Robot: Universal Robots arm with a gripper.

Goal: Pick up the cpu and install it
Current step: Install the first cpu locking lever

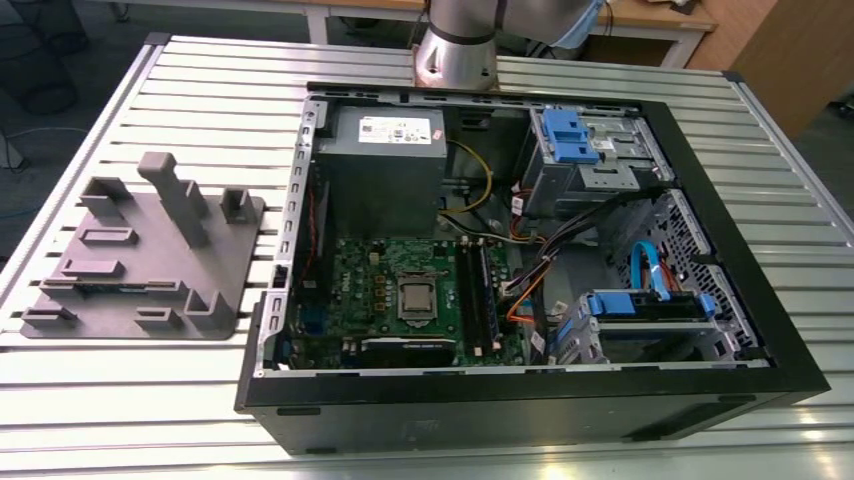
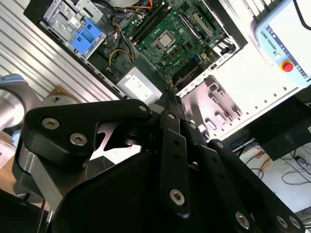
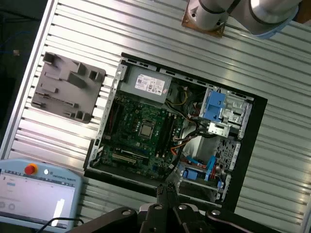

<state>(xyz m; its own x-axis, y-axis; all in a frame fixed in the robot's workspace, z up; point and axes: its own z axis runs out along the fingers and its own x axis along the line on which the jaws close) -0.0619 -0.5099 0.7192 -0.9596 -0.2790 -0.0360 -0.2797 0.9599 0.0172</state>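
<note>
The cpu (image 1: 414, 297) lies flat in its socket at the centre of the green motherboard (image 1: 360, 270) inside the open computer case (image 1: 747, 300), already seated by the look of it. It also appears in both wrist views (image 2: 165, 41) (image 3: 145, 129). Judged as handling: light, rigid, smooth-topped and fragile on the underside; best taken by two opposite edges, kept level.

In the exterior view, memory sticks (image 1: 474, 290) stand at the cpu's three o'clock, the power supply (image 1: 380, 165) at twelve o'clock, and the grey fixture block (image 1: 147, 260) on the table (image 1: 200, 60) at nine o'clock.

The gripper (image 3: 166, 190) hangs well above the case, fingers closed together, holding nothing.
</note>
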